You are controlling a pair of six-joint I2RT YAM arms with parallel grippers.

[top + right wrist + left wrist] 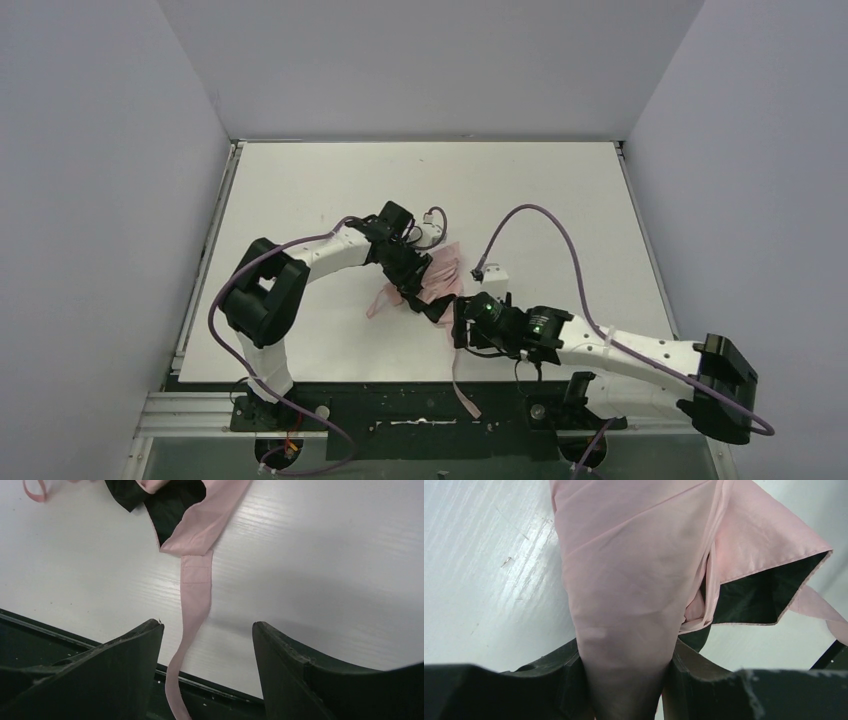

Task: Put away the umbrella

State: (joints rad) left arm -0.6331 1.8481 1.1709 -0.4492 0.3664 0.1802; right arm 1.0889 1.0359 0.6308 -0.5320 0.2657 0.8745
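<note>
The umbrella [443,272] lies folded in the middle of the white table, its pale pink fabric bunched with dark lining showing. My left gripper [415,285] is shut on the fabric bundle; in the left wrist view the pink roll [634,555] is squeezed between the two dark fingers [626,680]. My right gripper [462,325] is open just in front of the umbrella. In the right wrist view the long pink strap [195,585] runs between the open fingers [207,624], touching neither, and hangs over the table's front edge. The handle and shaft are hidden.
A thin pink loop [378,300] lies on the table left of the umbrella. A black rail [45,630] runs along the table's front edge. A purple cable [560,230] arches over the right half, ending at a small white block [495,270]. Grey walls surround the table.
</note>
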